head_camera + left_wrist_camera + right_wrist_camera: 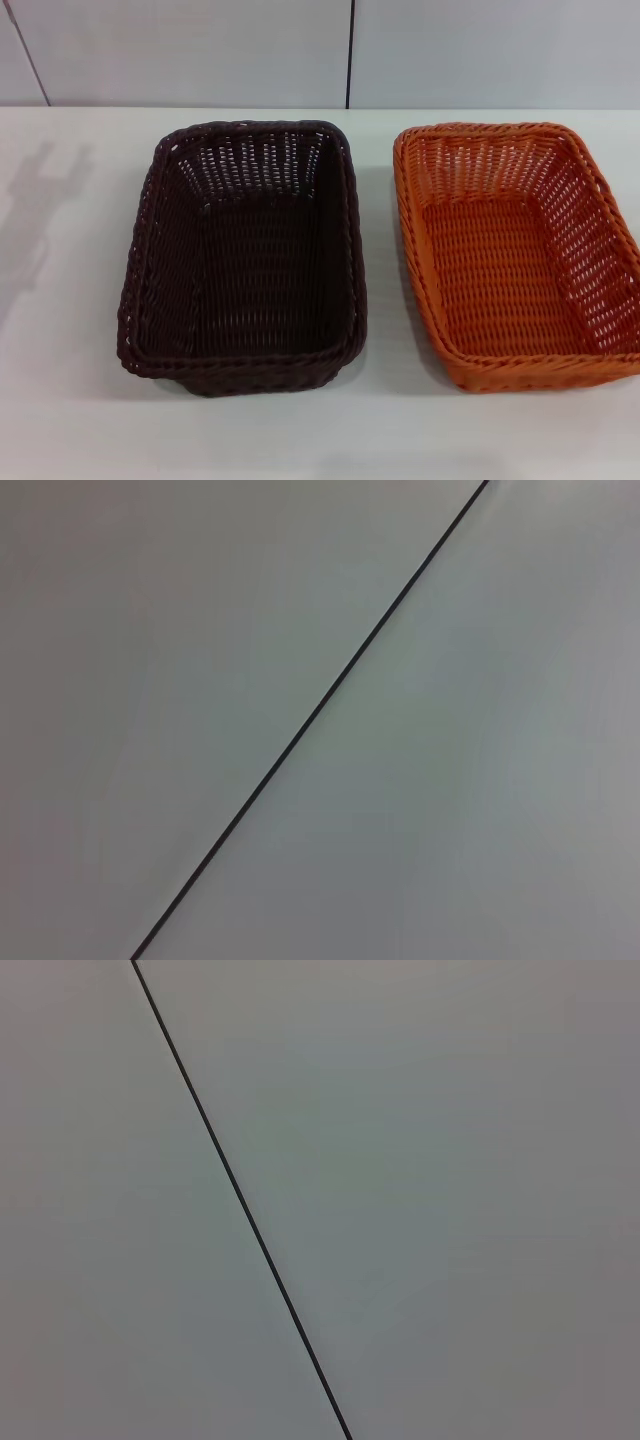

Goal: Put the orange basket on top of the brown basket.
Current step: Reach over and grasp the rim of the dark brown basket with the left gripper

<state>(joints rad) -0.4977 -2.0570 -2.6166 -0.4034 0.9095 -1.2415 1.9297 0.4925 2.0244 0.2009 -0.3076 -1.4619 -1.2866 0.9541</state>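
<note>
The brown basket [245, 255] stands upright on the white table in the middle of the head view, its inside empty. To its right, a narrow gap away, the orange basket [515, 255] stands upright as well, empty, with its right side running off the picture's edge. Neither gripper nor arm shows in the head view. Both wrist views show only a plain grey panelled surface crossed by a thin dark seam, with no fingers visible.
The white table [70, 350] stretches to the left of the brown basket and in front of both baskets. A pale wall [200, 50] with dark vertical seams rises behind the table. A faint shadow lies on the table at the far left.
</note>
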